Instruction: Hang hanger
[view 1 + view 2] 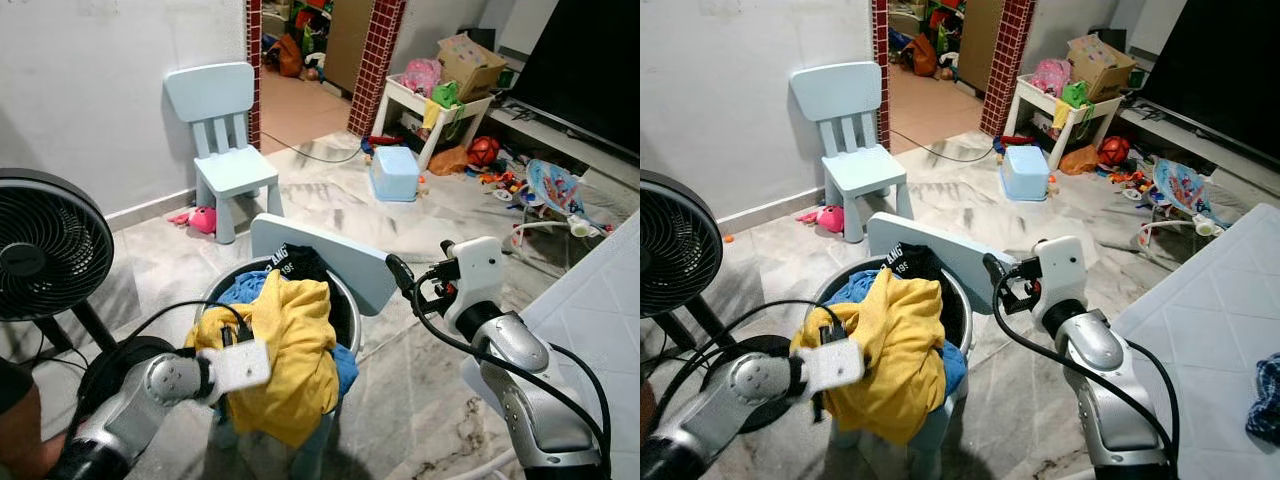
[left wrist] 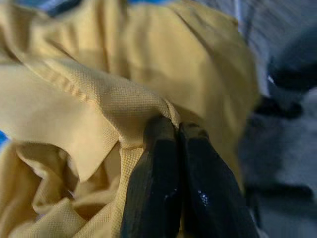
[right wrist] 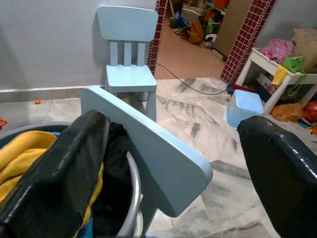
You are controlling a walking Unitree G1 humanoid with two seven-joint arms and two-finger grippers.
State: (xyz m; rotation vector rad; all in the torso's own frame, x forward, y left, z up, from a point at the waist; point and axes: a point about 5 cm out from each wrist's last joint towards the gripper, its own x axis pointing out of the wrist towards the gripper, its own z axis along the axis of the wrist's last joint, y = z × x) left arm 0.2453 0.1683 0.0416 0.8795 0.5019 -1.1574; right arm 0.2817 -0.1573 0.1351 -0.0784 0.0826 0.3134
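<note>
Left gripper, jaws closed on the yellow knit garment heaped in the round grey laundry basket (no hanger discernible); right gripper gapes, empty. Next: lift garment clear.

Yellow shirt: knit cloth, fine pebbled weave, matt, creased. Left gripper fingers: glossy black, smooth, pressed together on the cloth. Right gripper fingers: black, faintly textured sheen. Basket rim: smooth grey, slight gloss (metal or plastic, cannot tell). Chair: pale blue plastic, matt. Floor: polished veined marble. Arms: brushed silver metal.
</note>
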